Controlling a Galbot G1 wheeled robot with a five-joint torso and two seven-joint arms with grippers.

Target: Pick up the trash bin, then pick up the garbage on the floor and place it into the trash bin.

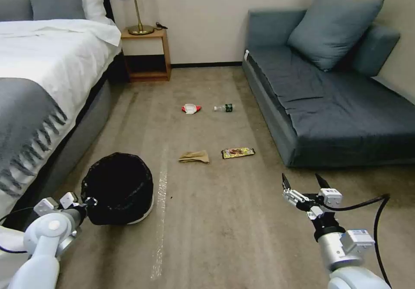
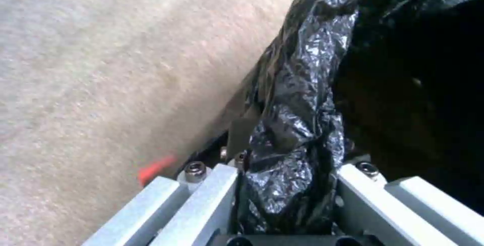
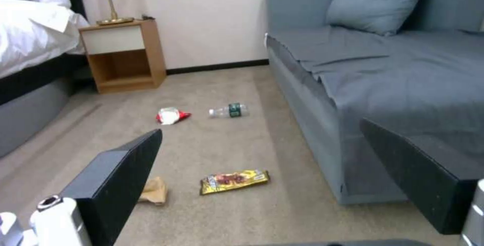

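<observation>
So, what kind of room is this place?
Most likely a hotel bedroom: a made bed with white sheets, a wooden nightstand with a brass lamp, and a blue sofa on carpet.

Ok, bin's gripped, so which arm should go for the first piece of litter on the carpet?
Right. The left gripper is shut on the trash bin rim and its black liner. The right gripper hangs open and free over the carpet, with the gold wrapper and tan paper scrap lying just ahead of it.
</observation>
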